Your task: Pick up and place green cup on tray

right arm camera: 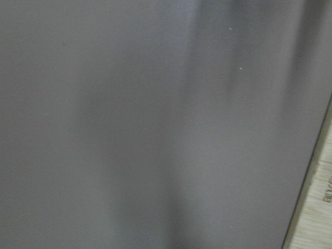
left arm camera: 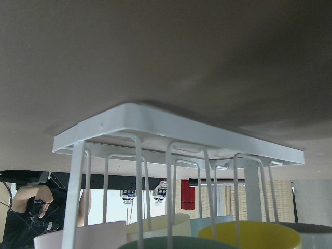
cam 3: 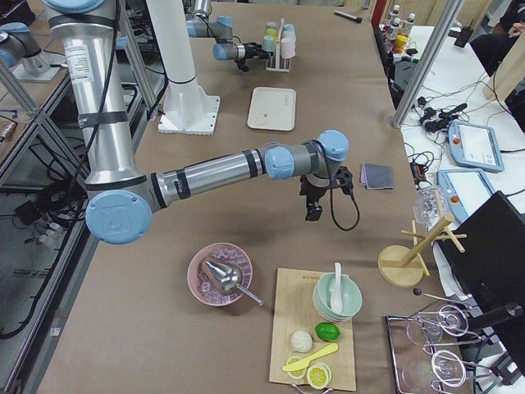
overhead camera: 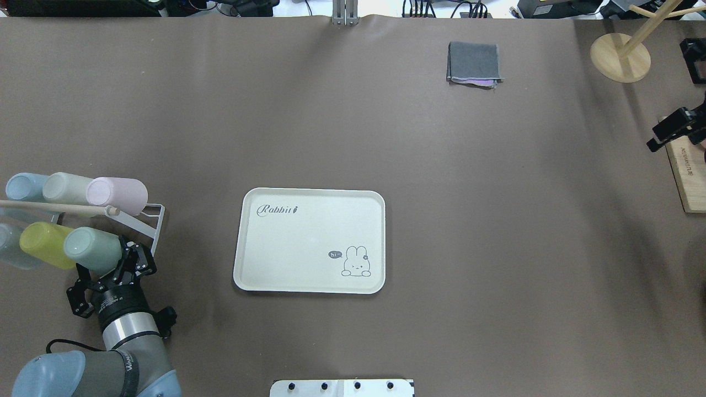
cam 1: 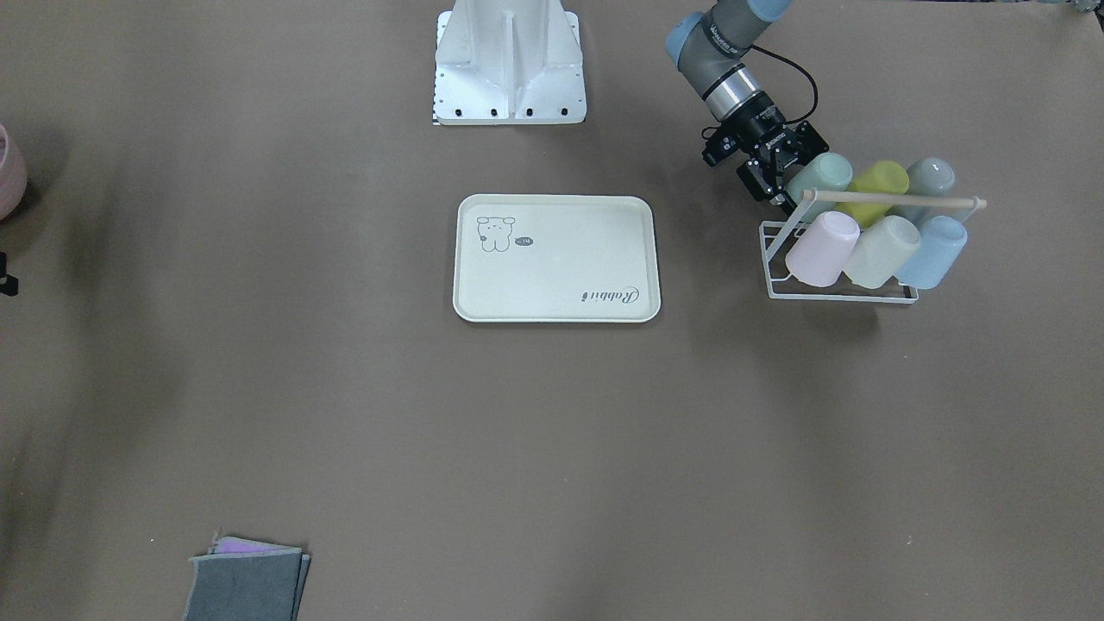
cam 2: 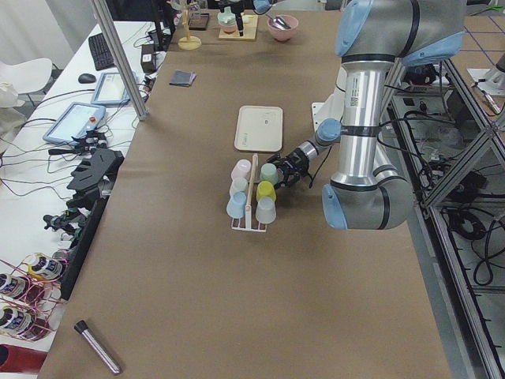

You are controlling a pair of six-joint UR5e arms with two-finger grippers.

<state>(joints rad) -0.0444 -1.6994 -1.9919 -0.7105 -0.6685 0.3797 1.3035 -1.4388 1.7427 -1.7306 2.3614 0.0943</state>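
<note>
front-facing view: the tray [cam 1: 556,259] lies flat on the table [cam 1: 345,388]. well off the tray's short side, on the robot's left, stands a white wire rack [cam 1: 841,295] holding six tilted cups. the green cup [cam 1: 824,175] is on the rack, at the end nearest the tray, in the row toward the robot and just beside a yellow-green cup [cam 1: 878,184]. the left gripper [cam 1: 789,172] is at the green cup's lower end, its fingers spread apart on either side of it. whether they touch the cup cannot be told.

overhead view: the right gripper [overhead camera: 670,131] shows at the frame's edge, well apart from the tray on the robot's right, near a wooden board [overhead camera: 686,176]. whether its fingers are open or closed cannot be told. a folded grey cloth [overhead camera: 474,63] lies well beyond the tray's far long side.

left wrist view: the rack's white frame and wire pegs show close up, with cup rims along the bottom edge.

right wrist view: blurred table and a strip of wood.
</note>
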